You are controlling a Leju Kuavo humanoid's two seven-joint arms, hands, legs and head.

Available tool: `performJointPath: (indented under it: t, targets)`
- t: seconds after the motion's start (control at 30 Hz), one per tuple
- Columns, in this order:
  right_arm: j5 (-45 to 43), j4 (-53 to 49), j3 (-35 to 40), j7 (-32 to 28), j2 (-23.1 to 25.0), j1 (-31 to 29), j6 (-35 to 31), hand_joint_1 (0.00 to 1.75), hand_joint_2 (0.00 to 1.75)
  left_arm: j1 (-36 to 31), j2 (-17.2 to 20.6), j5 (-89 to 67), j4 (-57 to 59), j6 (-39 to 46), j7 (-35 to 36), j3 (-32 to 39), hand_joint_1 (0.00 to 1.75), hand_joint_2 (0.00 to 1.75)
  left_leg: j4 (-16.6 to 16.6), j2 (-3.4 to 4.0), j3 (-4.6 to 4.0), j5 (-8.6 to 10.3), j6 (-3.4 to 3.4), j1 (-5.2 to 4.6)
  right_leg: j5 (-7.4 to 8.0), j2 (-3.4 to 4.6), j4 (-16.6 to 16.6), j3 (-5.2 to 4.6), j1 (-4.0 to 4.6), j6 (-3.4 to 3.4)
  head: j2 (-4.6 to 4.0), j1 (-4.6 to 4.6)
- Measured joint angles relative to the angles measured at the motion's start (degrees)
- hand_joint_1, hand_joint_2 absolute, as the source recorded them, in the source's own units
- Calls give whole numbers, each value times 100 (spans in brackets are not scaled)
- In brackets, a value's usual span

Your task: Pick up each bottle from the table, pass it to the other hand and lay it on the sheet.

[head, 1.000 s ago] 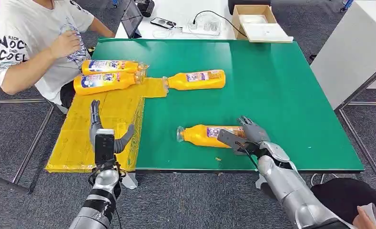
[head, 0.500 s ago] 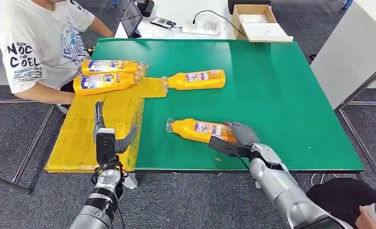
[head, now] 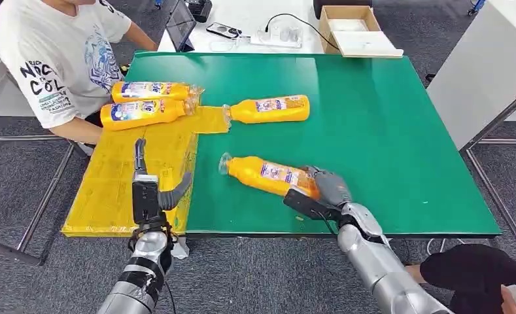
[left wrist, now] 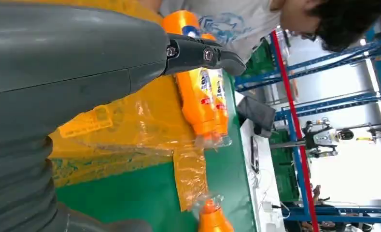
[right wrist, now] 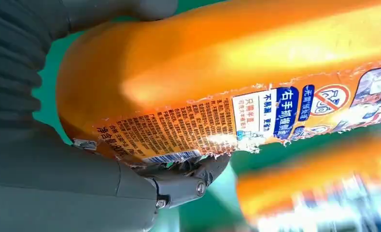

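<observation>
Right robot hand [head: 320, 193] grips the tilted bottle [head: 268, 174] by its base.

A green table [head: 386, 118] stands on grey carpet [head: 19, 190]. At 12 o'clock, a white desk [head: 242, 16] carries a cardboard box [head: 353, 29], a power strip [head: 275, 39] and a tablet [head: 180, 26]. At 2 o'clock — a pale cabinet [head: 484, 65]. At 10 o'clock, a person in a white T-shirt [head: 52, 59] sits. Blue shelving [left wrist: 333, 96] stands beyond — lit brightly.
</observation>
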Motion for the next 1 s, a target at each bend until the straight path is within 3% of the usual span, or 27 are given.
performJointPath:
  t: [0.17,0.4,0.67,1.0]
  targets:
    - [-814,-1425,-896,-623,496,621,-1782,175,175,46,-33,522,-11,-537,354,0,0,175,0,-14,-14,0,0,0,-2,-3,0,-13,0,0,0,-2]
    - [-1312,-2860,-1769,-1399,923,1246,-2603,175,175,161,-109,1062,-192,-1389,798,-204,0,175,0,-19,-22,-1,1,-4,-3,-5,-1,-18,-4,0,0,0]
    - [-1290,-3258,-2014,-1568,1065,1672,-2161,175,175,534,-120,1791,-980,-2499,1277,-770,0,175,-1,-16,-22,-2,1,-3,-3,-5,-1,-18,-1,-1,0,0]
    - [-1039,-2972,-1627,-1891,1275,1977,-1757,175,175,912,-13,2654,-1983,-3642,1478,-1480,0,175,-1,-17,-26,-2,0,0,-4,-5,-1,-21,-1,-1,0,0]
